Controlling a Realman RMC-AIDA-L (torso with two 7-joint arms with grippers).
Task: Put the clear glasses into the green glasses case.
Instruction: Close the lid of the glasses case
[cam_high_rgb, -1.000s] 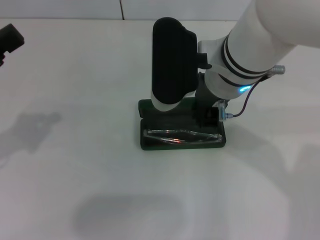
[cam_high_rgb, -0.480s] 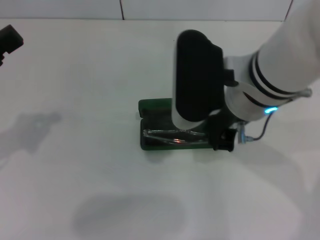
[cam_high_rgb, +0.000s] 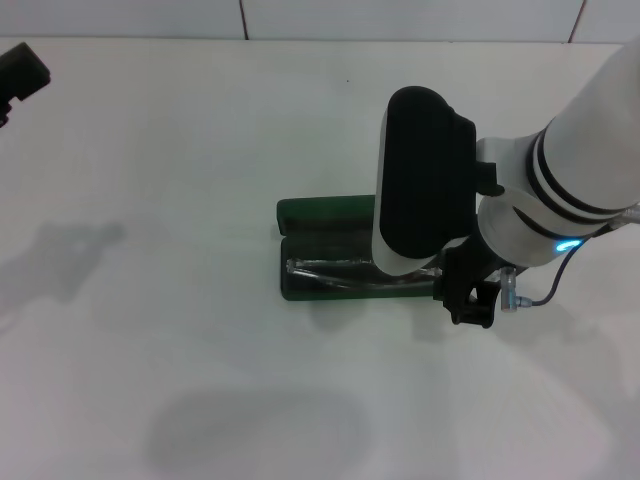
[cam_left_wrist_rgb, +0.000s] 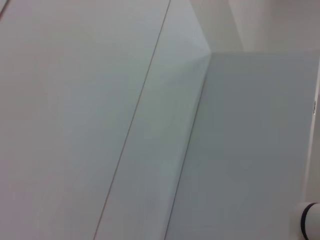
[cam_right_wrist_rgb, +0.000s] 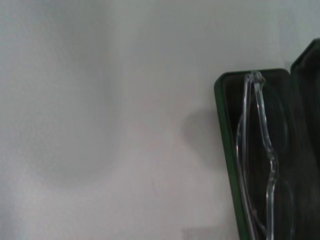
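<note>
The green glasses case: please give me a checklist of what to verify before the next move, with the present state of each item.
1. Transparent colourless plastic glasses lie inside the dark green hinged hard case: ok; the right wrist view shows the frame within the tray's rim.
2. Case lid open: ok, it lies flat behind the tray, not yet closed.
3. Any part of the glasses sticking over the rim: cannot tell; the right arm hides one end in the head view.
4. Right gripper clear of the glasses: ok, it is beside the case's right end, holding nothing visible.
5. Left gripper out of the way: ok, at the table's far left edge.
</note>
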